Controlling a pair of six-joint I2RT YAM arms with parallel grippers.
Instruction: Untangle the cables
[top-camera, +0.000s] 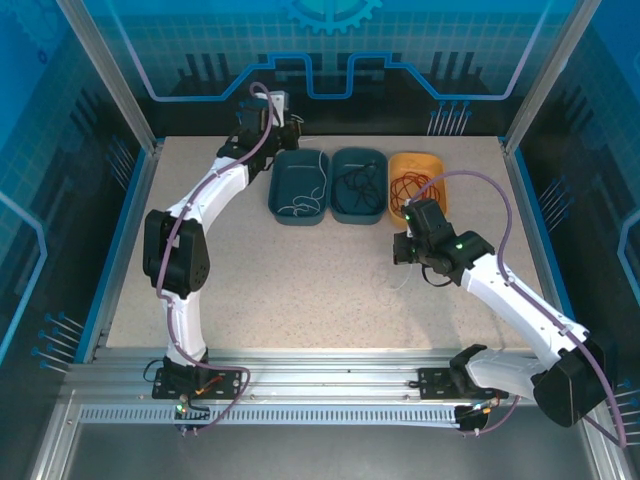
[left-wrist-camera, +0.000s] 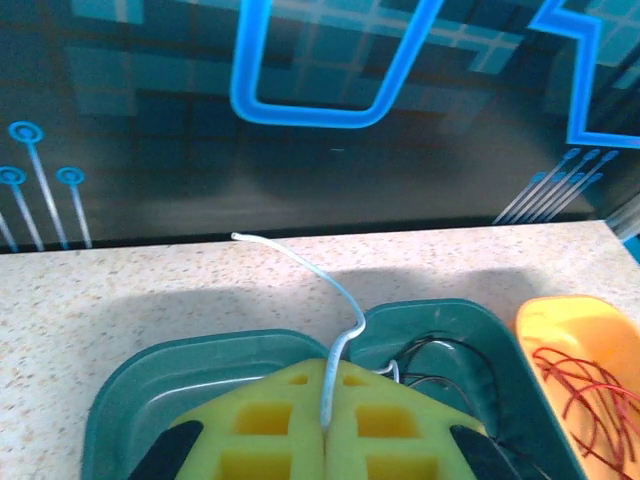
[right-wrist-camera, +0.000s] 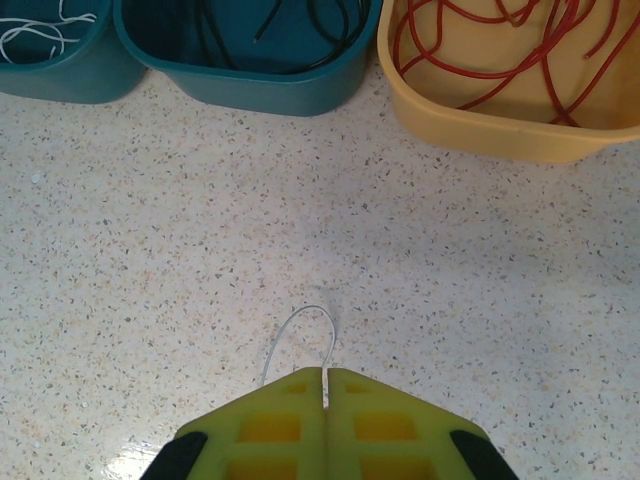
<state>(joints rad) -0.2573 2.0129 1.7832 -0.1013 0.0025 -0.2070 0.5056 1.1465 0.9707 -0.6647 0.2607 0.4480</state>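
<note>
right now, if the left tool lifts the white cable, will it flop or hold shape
Probably springy, not limp: the white cable stands in a free arc above the left tool. Likely light, being so thin. Its loops in the leftmost bin may drag along.

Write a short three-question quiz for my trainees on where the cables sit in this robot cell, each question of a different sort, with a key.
1. True or false: the thin red cable lies coiled in the yellow plastic bin.
2. What do the left arm's shut jaws pinch? A: a thin white cable; B: a black cable; C: nothing.
3. Fill in: the thin black cable lies in the ___ of the three bins.
Key: 1 true; 2 A; 3 middle.
</note>
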